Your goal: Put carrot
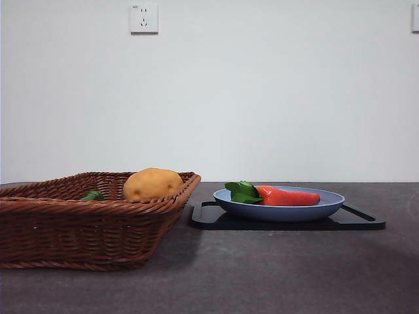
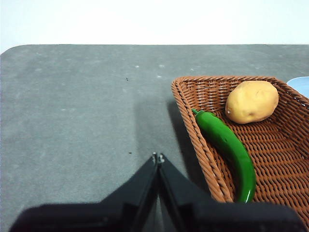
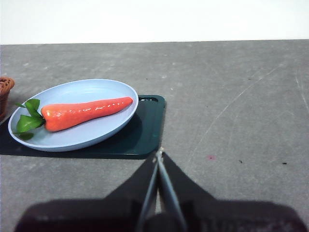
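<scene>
Dark grey tabletop (image 1: pixel 275 275), plain white wall behind with a socket (image 1: pixel 144 18) at upper left of the front frame. Carrot (image 1: pixel 288 196) lies flat in a light blue plate (image 1: pixel 281 210), right of centre in the front view, orange tip toward frame right, green leaves (image 1: pixel 242 191) toward frame left. Plate sits on a dark rectangular tray (image 1: pixel 360 221) flat on the table. In the right wrist frame the carrot (image 3: pixel 84 112) runs across the plate (image 3: pixel 96 89) at centre left, leaves at the left end, tray (image 3: pixel 145 130) showing beyond the plate's rim.

Wicker basket (image 1: pixel 78 229) fills lower left of the front frame, just beside the tray. Inside: a tan potato (image 1: pixel 152 184) and a green chili pepper (image 1: pixel 93 195), mostly hidden by the rim. Left wrist frame shows the pepper (image 2: pixel 231 150) along the basket's wall (image 2: pixel 193 125), potato (image 2: pixel 251 101) near it.

Left gripper (image 2: pixel 158 158) is pressed closed, empty, over bare table beside the basket. Right gripper (image 3: pixel 158 155) is pressed closed, empty, over the table near the tray's edge, apart from the carrot.
</scene>
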Controlling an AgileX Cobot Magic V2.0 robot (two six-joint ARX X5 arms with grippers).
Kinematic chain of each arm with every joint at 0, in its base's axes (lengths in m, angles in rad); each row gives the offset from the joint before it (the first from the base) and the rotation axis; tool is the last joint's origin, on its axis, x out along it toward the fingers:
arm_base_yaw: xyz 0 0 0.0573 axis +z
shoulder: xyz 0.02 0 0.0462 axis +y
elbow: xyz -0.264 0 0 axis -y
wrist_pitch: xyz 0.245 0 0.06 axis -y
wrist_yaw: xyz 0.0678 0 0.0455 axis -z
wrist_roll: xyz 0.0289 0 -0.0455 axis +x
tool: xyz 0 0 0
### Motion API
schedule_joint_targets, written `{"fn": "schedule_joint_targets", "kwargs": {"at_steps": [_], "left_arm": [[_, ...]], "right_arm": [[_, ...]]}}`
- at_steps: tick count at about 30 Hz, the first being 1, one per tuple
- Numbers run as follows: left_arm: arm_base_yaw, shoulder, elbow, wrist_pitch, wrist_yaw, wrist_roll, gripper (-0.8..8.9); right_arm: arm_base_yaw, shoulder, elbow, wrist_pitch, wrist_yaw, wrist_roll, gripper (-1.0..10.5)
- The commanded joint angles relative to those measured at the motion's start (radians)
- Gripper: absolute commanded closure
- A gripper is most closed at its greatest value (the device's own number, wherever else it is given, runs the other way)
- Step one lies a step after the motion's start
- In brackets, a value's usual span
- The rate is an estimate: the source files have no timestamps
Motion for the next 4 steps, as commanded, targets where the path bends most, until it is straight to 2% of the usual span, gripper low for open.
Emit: {"fn": "schedule_joint_targets", "kwargs": {"at_steps": [1, 4], "left_arm": [[0.001, -0.003, -0.004, -0.002, 0.002, -0.006, 8.05], [0.001, -0.003, -0.004, -0.002, 0.002, -0.006, 8.05]], "right_arm": [[0.000, -0.003, -0.010, 0.003, 0.003, 0.006, 9.4], [0.000, -0.003, -0.010, 0.003, 0.003, 0.006, 9.4]]}}
